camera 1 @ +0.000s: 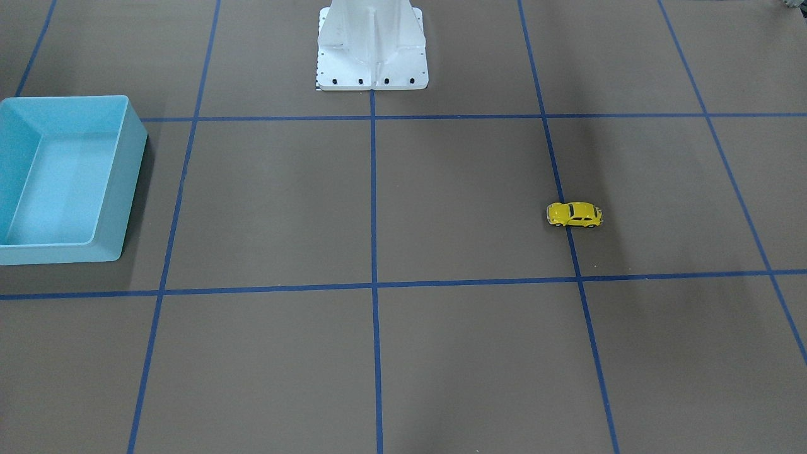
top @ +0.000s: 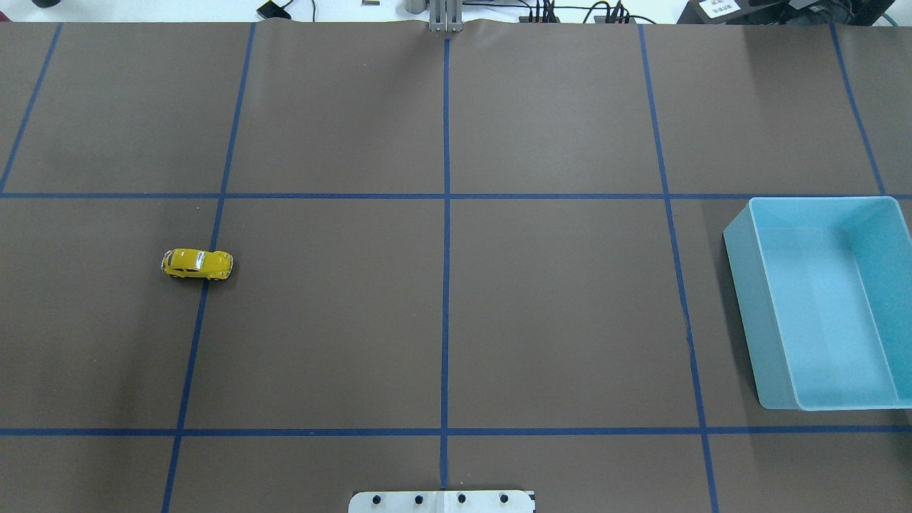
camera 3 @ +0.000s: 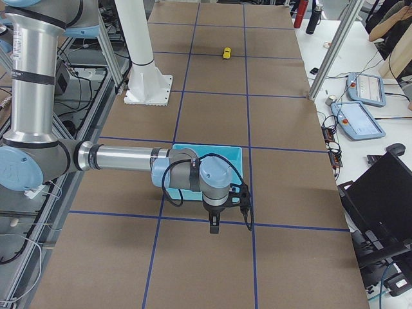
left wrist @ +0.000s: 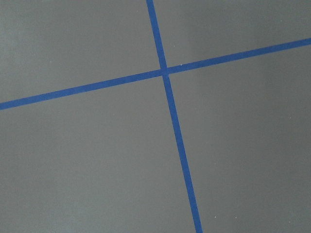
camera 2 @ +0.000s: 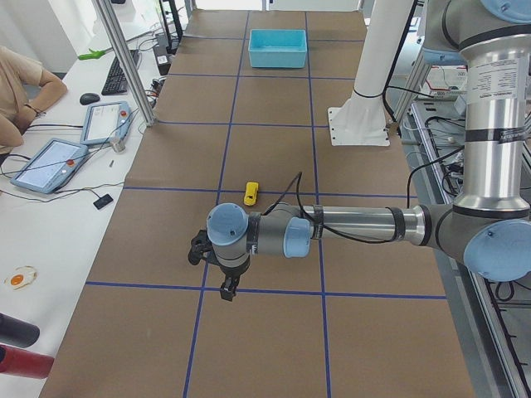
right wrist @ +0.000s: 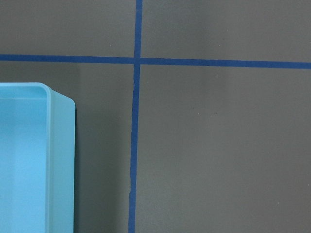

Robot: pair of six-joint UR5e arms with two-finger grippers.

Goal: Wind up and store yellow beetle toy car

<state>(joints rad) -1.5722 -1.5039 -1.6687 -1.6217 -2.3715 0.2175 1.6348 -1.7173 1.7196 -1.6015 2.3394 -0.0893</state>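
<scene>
L gripper (camera 2: 226,289) over bare table (top: 320,320), R gripper (camera 3: 214,225) near light blue bin (top: 741,285); jaw width: can't tell either. Yellow beetle toy car (top: 197,263) upright astride tape line (top: 199,320), L side, well apart from bin, so prob. L arm's pick.

Left arm (camera 2: 357,222) is reaching out with its forearm level, elbow bent, wrist turning the left gripper (camera 2: 226,290) straight down. Right arm (camera 3: 122,158) is mirroring this pose, with the right gripper (camera 3: 214,225) pointing down. Spread of the 2 finger pairs: cannot tell from these side angles.
</scene>
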